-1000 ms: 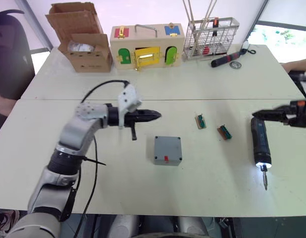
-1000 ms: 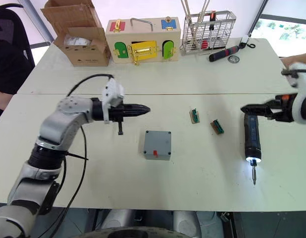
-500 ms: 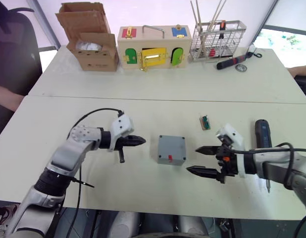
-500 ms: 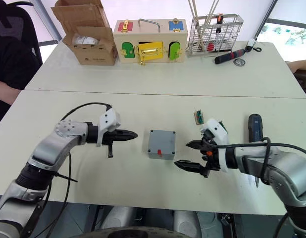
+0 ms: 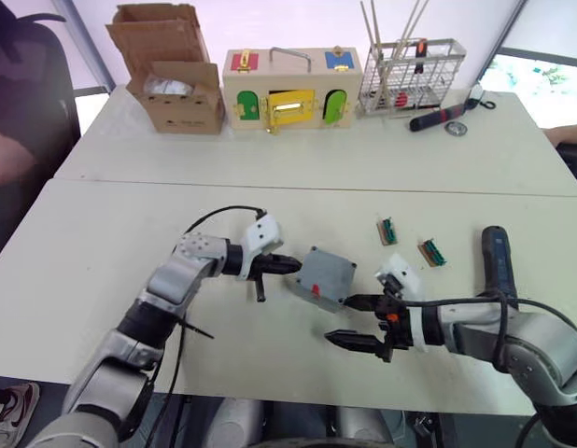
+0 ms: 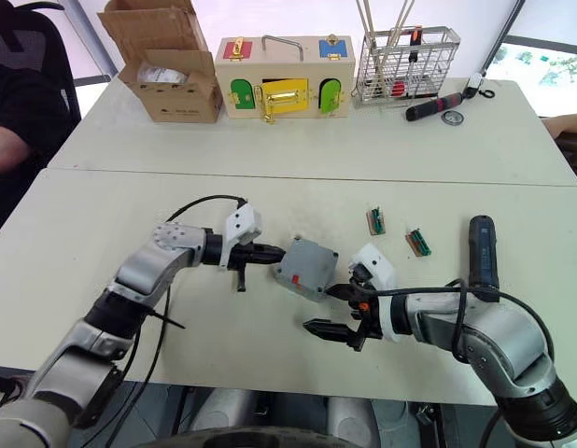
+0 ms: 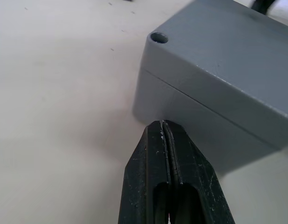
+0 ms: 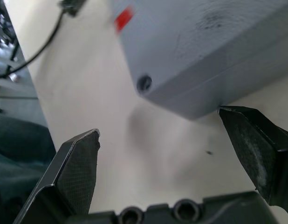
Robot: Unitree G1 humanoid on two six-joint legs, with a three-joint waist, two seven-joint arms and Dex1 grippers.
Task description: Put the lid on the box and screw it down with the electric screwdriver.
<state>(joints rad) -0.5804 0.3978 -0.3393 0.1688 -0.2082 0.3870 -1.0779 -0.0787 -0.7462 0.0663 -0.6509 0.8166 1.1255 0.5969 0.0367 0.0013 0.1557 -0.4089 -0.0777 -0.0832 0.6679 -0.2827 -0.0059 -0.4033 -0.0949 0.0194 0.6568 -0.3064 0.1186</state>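
The grey box (image 5: 326, 273) sits askew mid-table, its red mark (image 5: 314, 290) facing the front edge. The lid (image 7: 228, 51) lies on top of it, with a seam and a corner screw hole showing in the left wrist view. My left gripper (image 5: 287, 265) is shut, and its tips touch the box's left side. My right gripper (image 5: 352, 320) is open just in front of and to the right of the box, with nothing between its fingers (image 8: 78, 163). The electric screwdriver (image 5: 496, 261) lies on the table further right, apart from both grippers.
Two small green connectors (image 5: 387, 231) (image 5: 429, 252) lie between the box and the screwdriver. At the back stand a cardboard box (image 5: 172, 79), a wooden box with coloured doors (image 5: 290, 89), a wire basket (image 5: 410, 70) and a black-and-red tool (image 5: 443, 114). A person (image 5: 18, 140) sits at the left.
My left gripper moved right until it touched the box, which has turned and shifted slightly right. My right gripper moved left and nearer the box, still open.
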